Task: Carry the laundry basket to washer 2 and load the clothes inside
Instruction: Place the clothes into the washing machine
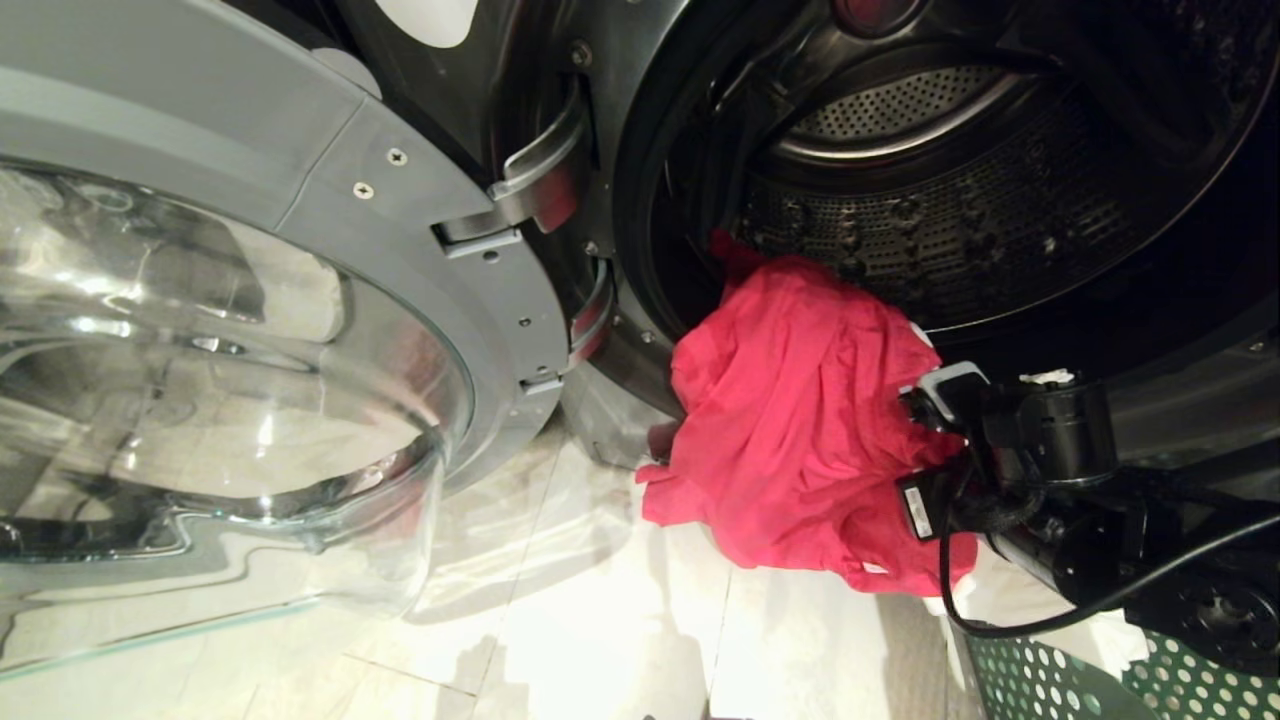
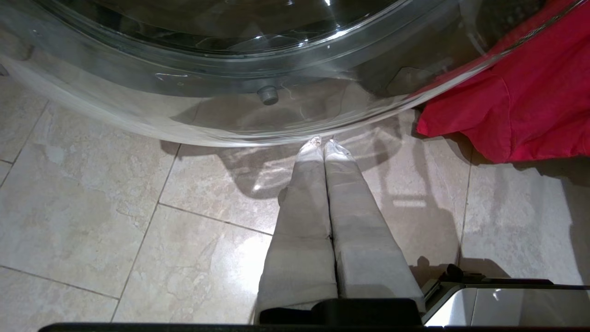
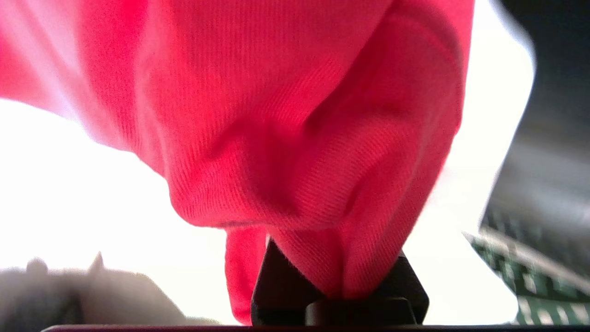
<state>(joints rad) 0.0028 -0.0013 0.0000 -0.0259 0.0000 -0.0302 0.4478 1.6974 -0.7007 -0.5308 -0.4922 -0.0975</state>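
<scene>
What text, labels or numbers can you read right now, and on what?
None can be read.
White sticker on the washer front, top edge of the head view: cut off, no numeral visible.
Small label on the right gripper body: print too small to read.
Pink-red garment, door glass, green basket: no writing.

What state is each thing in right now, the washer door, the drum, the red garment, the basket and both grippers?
Washer door: swung open.
Drum: looks empty.
Red garment: draped over the drum's lip, pinched.
Laundry basket: on floor.
Right gripper: shut on garment.
Left gripper: shut, empty.
</scene>
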